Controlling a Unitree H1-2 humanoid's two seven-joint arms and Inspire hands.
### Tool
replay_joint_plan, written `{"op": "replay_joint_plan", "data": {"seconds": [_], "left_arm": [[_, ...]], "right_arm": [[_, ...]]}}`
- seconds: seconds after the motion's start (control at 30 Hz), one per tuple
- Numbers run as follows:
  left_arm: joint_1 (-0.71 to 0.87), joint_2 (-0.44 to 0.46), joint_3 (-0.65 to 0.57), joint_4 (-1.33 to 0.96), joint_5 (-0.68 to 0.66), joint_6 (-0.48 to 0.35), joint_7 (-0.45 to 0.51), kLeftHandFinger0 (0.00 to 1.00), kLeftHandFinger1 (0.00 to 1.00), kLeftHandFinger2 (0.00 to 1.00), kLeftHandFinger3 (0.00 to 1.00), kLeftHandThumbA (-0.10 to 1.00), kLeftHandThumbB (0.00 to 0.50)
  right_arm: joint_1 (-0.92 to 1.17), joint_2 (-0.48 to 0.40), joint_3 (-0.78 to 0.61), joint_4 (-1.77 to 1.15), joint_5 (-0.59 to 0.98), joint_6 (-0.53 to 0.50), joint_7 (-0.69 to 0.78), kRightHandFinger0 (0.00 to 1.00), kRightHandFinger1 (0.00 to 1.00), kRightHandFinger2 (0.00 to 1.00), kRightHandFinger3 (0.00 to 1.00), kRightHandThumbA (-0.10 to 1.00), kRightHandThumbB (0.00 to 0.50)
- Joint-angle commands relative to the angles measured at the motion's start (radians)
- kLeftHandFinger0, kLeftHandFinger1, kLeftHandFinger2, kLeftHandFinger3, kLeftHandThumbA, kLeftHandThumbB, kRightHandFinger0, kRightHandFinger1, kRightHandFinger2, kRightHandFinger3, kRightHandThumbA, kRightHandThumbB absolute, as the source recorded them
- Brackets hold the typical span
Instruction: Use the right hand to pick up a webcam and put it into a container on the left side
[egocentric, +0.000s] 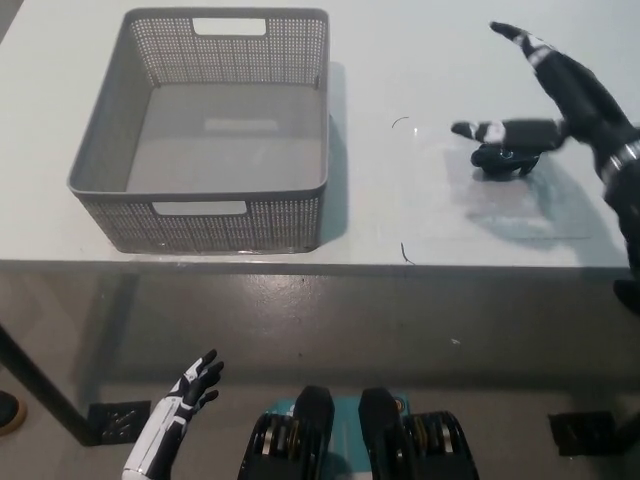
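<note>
Black and glossy, the right hand (560, 95) is hovering over the white table (420, 50) near its right edge, fingers spread wide and gripping nothing, one finger reaching across the small, rounded dark webcam (507, 160). That webcam is sitting on the tabletop by the front right corner. Toward the left edge, the grey perforated plastic container (205, 225), rectangular with slotted handles, is standing with nothing inside. Below the front edge, the white left hand (185, 395) is hanging, fingers apart.
</note>
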Motion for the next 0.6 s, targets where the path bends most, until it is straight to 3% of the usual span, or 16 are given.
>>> {"op": "replay_joint_plan", "data": {"seconds": [0.0, 0.1, 0.17, 0.33, 0.47, 0.57], "left_arm": [[-0.005, 0.0, 0.014, -0.025, -0.028, -0.036, -0.011, 1.0, 1.0, 1.0, 1.0, 1.0, 0.16], [-0.003, -0.002, 0.015, -0.032, -0.024, -0.029, -0.011, 1.0, 1.0, 1.0, 1.0, 1.0, 0.168], [-0.003, -0.001, 0.016, -0.036, -0.021, -0.026, -0.011, 1.0, 1.0, 1.0, 1.0, 1.0, 0.163], [-0.007, 0.003, 0.017, -0.038, -0.019, -0.024, -0.014, 1.0, 1.0, 1.0, 1.0, 1.0, 0.169], [-0.002, 0.003, 0.019, -0.042, -0.024, -0.023, -0.018, 1.0, 1.0, 1.0, 1.0, 1.0, 0.169], [-0.007, 0.006, 0.02, -0.039, -0.019, -0.028, -0.017, 1.0, 1.0, 1.0, 1.0, 1.0, 0.16]], "right_arm": [[-0.204, -0.005, 0.07, 0.21, -0.074, -0.035, 0.033, 1.0, 1.0, 1.0, 1.0, 0.97, 0.43], [-0.277, 0.02, 0.1, 0.367, -0.063, -0.042, 0.04, 1.0, 1.0, 1.0, 1.0, 0.96, 0.45], [-0.318, 0.039, 0.115, 0.463, -0.055, -0.062, 0.033, 1.0, 1.0, 1.0, 1.0, 0.93, 0.422], [-0.37, 0.078, 0.14, 0.635, -0.05, -0.096, 0.002, 1.0, 1.0, 1.0, 1.0, 0.93, 0.484], [-0.37, 0.094, 0.154, 0.711, -0.051, -0.121, -0.01, 1.0, 1.0, 1.0, 1.0, 0.92, 0.477], [-0.37, 0.097, 0.145, 0.764, -0.036, -0.141, -0.01, 1.0, 1.0, 1.0, 1.0, 0.93, 0.5]]}}
